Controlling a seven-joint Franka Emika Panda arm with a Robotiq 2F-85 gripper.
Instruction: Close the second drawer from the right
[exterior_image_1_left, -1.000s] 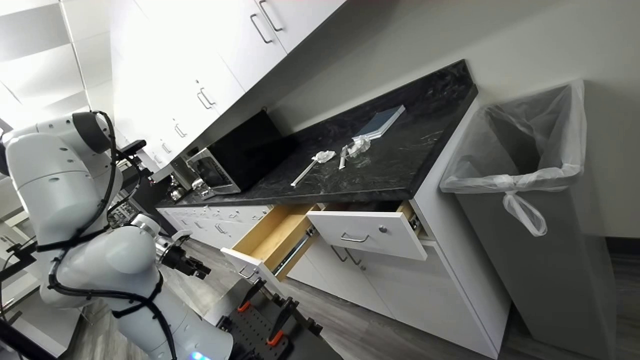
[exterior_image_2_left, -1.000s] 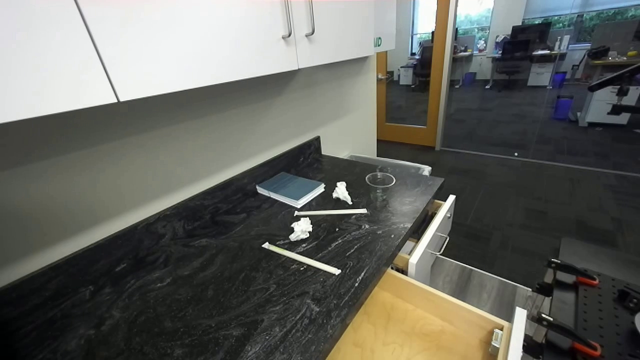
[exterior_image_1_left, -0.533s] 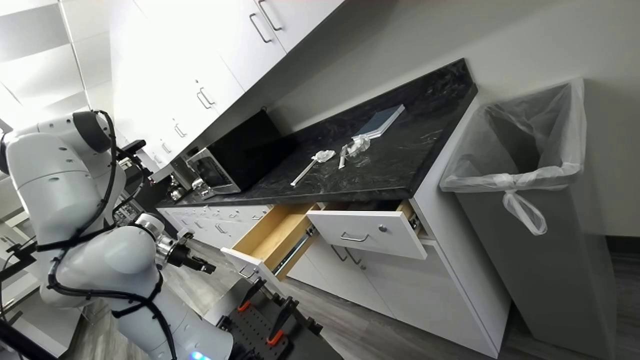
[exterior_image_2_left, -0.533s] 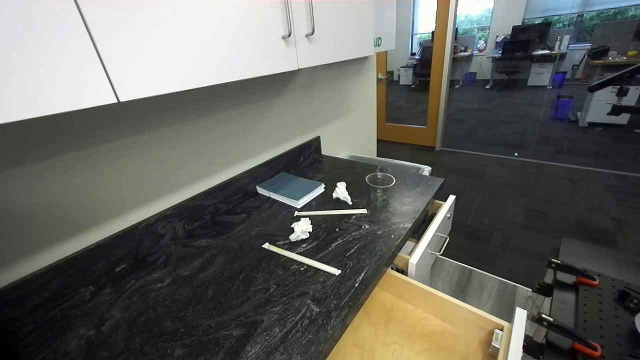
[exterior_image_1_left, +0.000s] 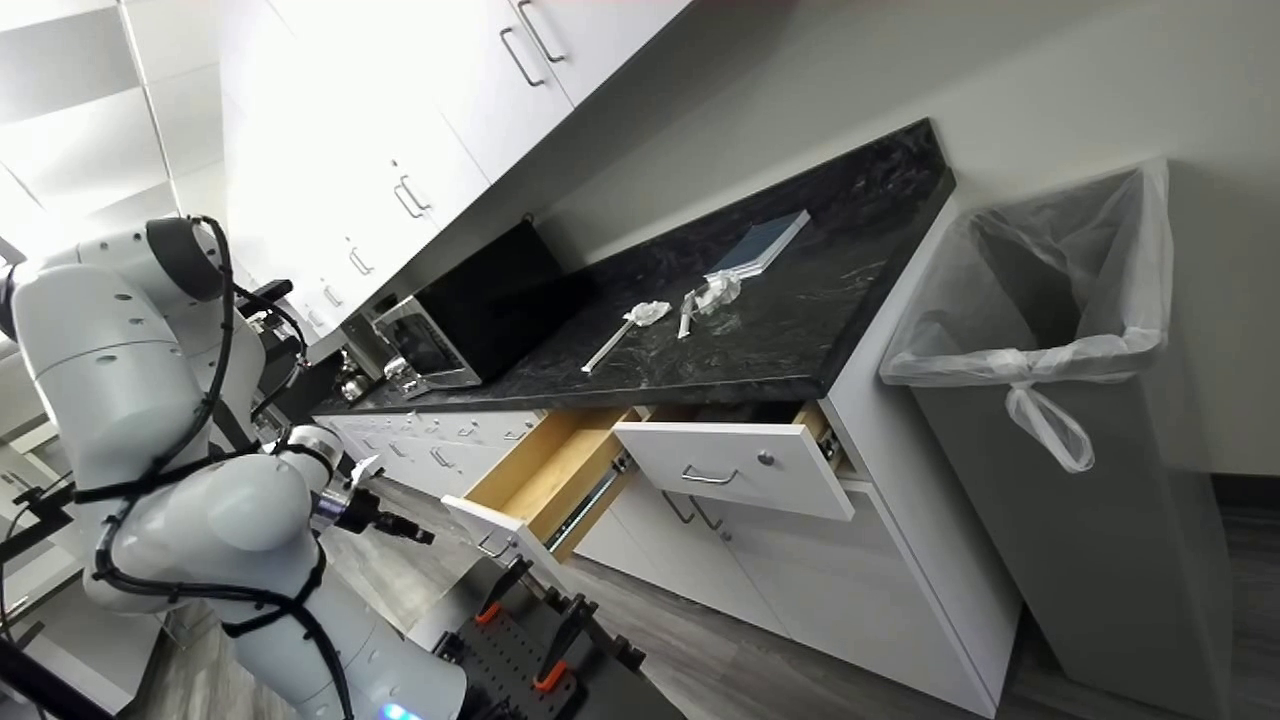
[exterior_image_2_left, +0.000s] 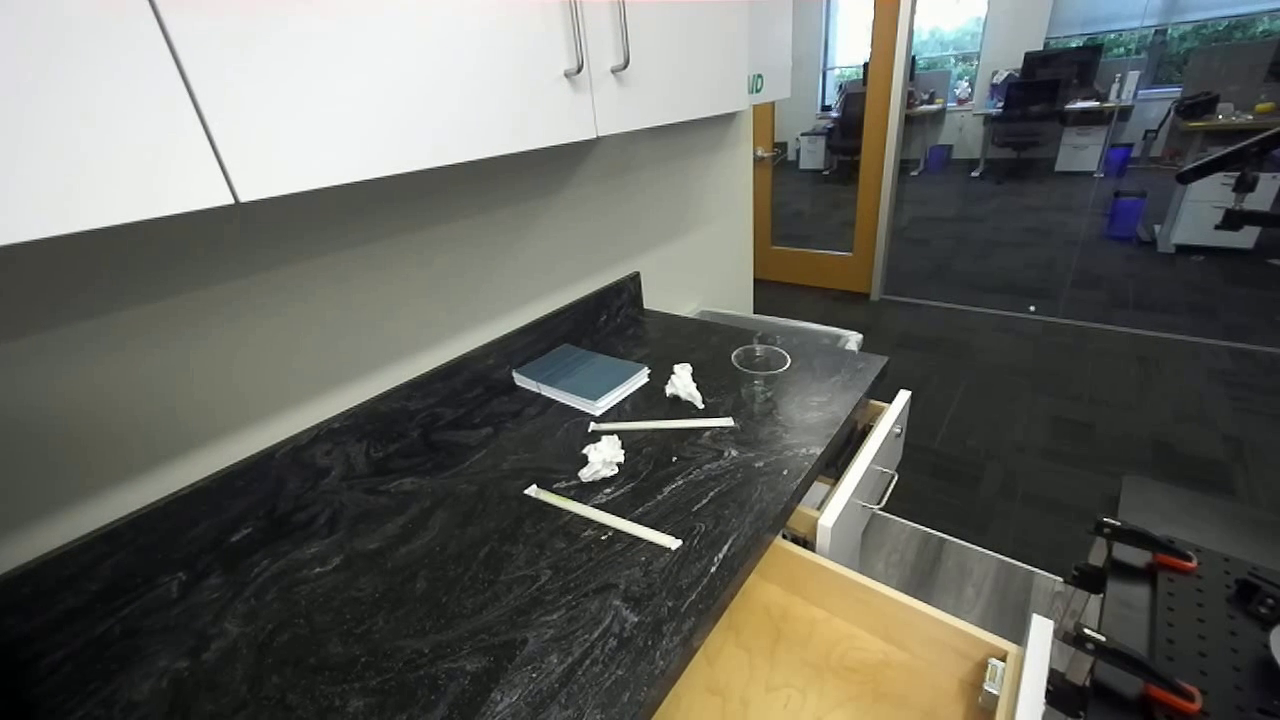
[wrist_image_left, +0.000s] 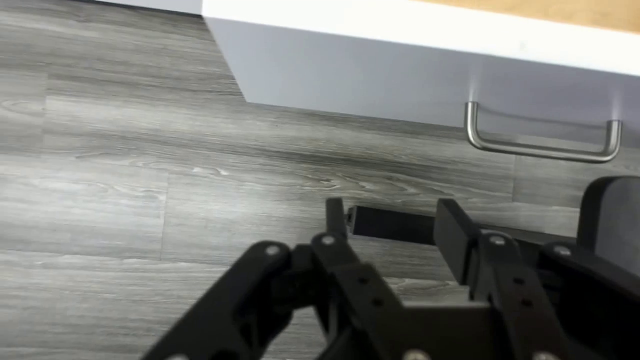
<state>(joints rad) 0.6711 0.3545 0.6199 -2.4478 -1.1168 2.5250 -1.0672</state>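
Note:
The second drawer from the right (exterior_image_1_left: 560, 480) is pulled far out, with a pale yellow wooden box and white front. An exterior view shows its bare inside (exterior_image_2_left: 850, 640). In the wrist view its white front (wrist_image_left: 360, 75) spans the top, with a metal bar handle (wrist_image_left: 540, 150) at the right. My gripper (exterior_image_1_left: 425, 536) is in front of this drawer's front, apart from it. In the wrist view my gripper (wrist_image_left: 390, 215) is open, with nothing between its fingers; it is below the drawer front in the picture. The gripper is out of view in an exterior view.
The wider right drawer (exterior_image_1_left: 735, 465) is partly open, also in an exterior view (exterior_image_2_left: 865, 480). A black board with orange-tipped clamps (exterior_image_1_left: 510, 650) stands near the drawer front. A black bar (wrist_image_left: 390, 223) shows beyond the fingers. A grey bin (exterior_image_1_left: 1050, 450) stands beside the cabinet.
My gripper has moved a little to the right, toward the drawer front, in an exterior view, and the wrist has turned clearly. Both open drawers have stayed where they were.

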